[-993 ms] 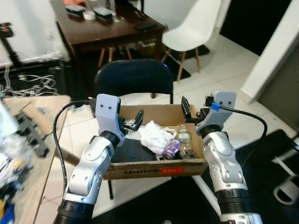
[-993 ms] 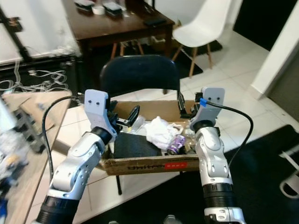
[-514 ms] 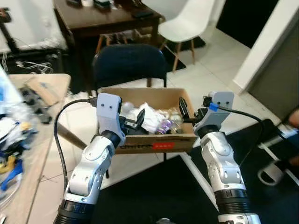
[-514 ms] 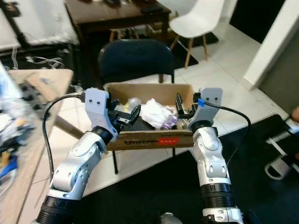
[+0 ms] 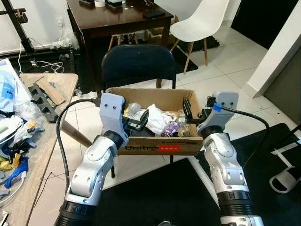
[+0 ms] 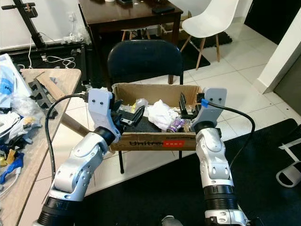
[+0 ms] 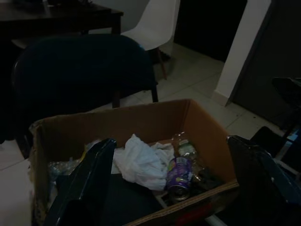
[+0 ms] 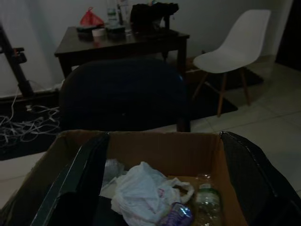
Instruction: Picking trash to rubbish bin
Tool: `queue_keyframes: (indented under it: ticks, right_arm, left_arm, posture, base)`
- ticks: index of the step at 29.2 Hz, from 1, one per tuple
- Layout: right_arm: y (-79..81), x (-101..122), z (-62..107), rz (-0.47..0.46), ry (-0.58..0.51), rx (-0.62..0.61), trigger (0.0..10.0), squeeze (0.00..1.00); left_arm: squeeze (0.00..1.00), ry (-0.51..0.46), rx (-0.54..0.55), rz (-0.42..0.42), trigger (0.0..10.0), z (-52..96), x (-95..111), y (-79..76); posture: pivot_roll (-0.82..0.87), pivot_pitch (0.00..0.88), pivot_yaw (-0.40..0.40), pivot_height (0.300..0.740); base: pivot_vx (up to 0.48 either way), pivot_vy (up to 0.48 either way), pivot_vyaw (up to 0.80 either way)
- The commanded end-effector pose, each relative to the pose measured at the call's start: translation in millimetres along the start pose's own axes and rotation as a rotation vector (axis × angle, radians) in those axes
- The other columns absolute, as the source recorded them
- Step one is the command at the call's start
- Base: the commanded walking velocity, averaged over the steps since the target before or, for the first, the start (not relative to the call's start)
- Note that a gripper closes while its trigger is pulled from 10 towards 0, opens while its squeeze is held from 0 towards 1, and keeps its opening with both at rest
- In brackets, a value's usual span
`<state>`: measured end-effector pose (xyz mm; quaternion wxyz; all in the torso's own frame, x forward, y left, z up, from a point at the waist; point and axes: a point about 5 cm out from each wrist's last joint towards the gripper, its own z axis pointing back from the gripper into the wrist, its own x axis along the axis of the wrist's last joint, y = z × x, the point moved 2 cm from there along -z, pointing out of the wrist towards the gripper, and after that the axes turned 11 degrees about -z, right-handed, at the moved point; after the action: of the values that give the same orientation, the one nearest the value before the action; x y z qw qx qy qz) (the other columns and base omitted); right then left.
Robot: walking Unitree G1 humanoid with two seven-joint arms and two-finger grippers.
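Cardboard box [image 5: 160, 148] of trash on a dark chair [image 5: 136, 66], crumpled white bag [image 5: 156, 118] and purple can [image 5: 171, 128] inside, left gripper [image 5: 140, 121] and right gripper [image 5: 189, 113] both spread-fingered over its near corners

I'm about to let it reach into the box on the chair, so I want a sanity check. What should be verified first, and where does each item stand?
1. Left gripper open: ok, fingers spread over the box's left side.
2. Right gripper open: ok.
3. Cardboard box seated on the dark chair: ok, level.
4. Trash reachable: ok; white crumpled bag and purple can lie on top.
5. Both grippers free of trash: ok, nothing held.
6. Rubbish bin located: cannot tell.
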<state>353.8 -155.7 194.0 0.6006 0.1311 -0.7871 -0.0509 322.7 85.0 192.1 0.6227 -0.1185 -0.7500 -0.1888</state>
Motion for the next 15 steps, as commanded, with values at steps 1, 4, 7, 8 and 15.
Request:
queue_keyframes:
  ticks: [1, 4, 7, 8, 15]
  right_arm:
    - [-1.1, -3.2, 2.7, -0.004, 0.012, -0.007, 10.0, 0.00]
    - [-0.7, -3.2, 2.5, -0.004, 0.012, -0.006, 10.0, 0.00]
    - [-0.8, -3.3, 2.6, -0.005, 0.013, -0.005, 10.0, 0.00]
    - [-0.6, -3.5, 2.5, -0.005, 0.013, -0.005, 10.0, 0.00]
    - [0.0, -3.8, 2.0, -0.006, 0.015, -0.004, 10.0, 0.00]
  left_arm:
    - [0.00, 0.030, -0.009, -0.029, 10.0, 0.9, -4.7, -2.0]
    - [0.00, 0.033, -0.007, -0.063, 10.0, 1.0, -5.2, -2.0]
    - [0.00, 0.038, -0.001, -0.072, 10.0, 1.0, -5.9, -1.8]
    - [0.00, 0.046, 0.001, -0.059, 10.0, 0.8, -7.2, -1.4]
    - [0.00, 0.070, 0.019, -0.031, 10.0, -0.2, -10.6, 1.6]
  posture:
    - [0.01, 0.138, 0.005, 0.740]
    - [0.01, 0.132, 0.005, 0.740]
    - [0.01, 0.132, 0.005, 0.740]
    - [0.01, 0.132, 0.005, 0.740]
    - [0.01, 0.132, 0.005, 0.740]
  base:
    - [0.000, 0.000, 0.00]
    - [0.000, -0.157, 0.00]
    - [0.000, -0.480, 0.00]
    - [0.000, -0.480, 0.00]
    - [0.000, -0.206, 0.00]
